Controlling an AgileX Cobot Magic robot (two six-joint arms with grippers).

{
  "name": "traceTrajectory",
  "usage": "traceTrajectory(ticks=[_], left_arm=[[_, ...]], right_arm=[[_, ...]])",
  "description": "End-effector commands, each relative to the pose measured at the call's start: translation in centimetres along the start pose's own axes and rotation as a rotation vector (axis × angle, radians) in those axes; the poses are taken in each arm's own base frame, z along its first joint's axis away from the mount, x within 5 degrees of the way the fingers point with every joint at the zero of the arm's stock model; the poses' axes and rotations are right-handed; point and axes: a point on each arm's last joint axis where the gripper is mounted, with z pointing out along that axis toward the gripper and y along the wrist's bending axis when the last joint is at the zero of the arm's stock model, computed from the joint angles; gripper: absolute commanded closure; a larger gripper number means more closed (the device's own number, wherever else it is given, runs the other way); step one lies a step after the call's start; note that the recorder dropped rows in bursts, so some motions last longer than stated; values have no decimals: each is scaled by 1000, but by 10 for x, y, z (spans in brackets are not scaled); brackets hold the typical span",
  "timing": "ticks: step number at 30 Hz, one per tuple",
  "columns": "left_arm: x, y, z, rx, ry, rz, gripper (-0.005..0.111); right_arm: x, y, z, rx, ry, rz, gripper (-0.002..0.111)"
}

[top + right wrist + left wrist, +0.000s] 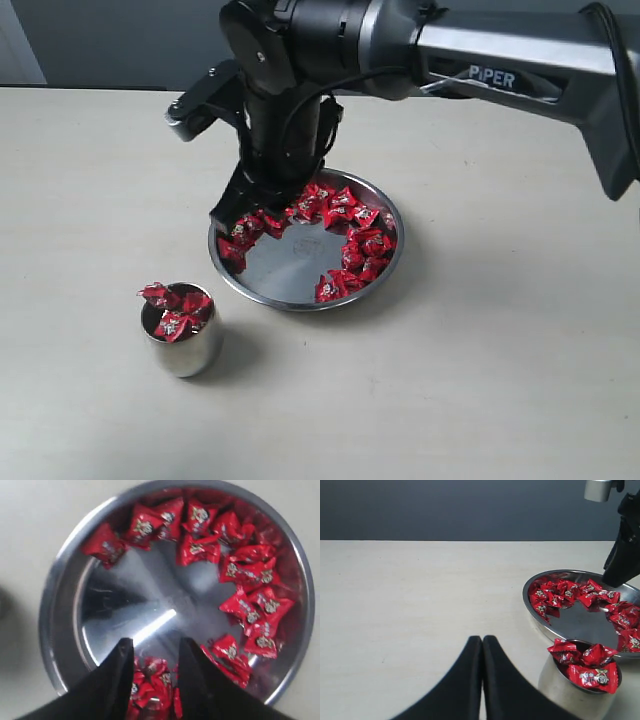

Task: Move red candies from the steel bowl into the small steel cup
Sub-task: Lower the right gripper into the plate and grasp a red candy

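Right gripper (156,642) spread apart, holding nothing, well above red candies (360,240) in the bowl (285,262) mid-picture; left gripper (482,639) closed tight, empty; cup (185,355) of candies lower left.

The exterior camera looks down from the near side; left wrist sits near-left; right wrist hangs overhead; all share the steel bowl (285,262).

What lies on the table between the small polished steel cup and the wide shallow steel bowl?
Nothing: in the exterior view only a strip of bare beige table separates the small steel cup from the wide steel bowl.
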Motion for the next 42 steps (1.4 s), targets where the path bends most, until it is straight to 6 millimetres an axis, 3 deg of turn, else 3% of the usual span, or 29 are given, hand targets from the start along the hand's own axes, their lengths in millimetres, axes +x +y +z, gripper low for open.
traceTrajectory(ticks=[1,6,12,18,22,27,33,36,42], left_arm=[[0,0,0,-5,-13,-1,106],[0,0,0,-5,-13,-1,106],[0,0,0,-5,-13,-1,106],[0,0,0,-5,-13,-1,106],[0,0,0,-5,-13,-1,106],[0,0,0,-5,-13,-1,106],[0,0,0,-5,-13,-1,106],[0,0,0,-5,-13,-1,106],[0,0,0,-5,-13,-1,106]], right_arm=[[12,-25,19,-9,103,76,77],[18,-42,41,-72,120,111,77],[8,-52,56,-51,-2,132,76],[8,-53,73,-25,-8,113,59],[16,-67,93,81,54,130,60],[24,-76,114,86,96,159,60],[24,-76,117,85,85,160,60],[24,-76,117,85,87,160,70],[24,-72,117,52,90,185,101]])
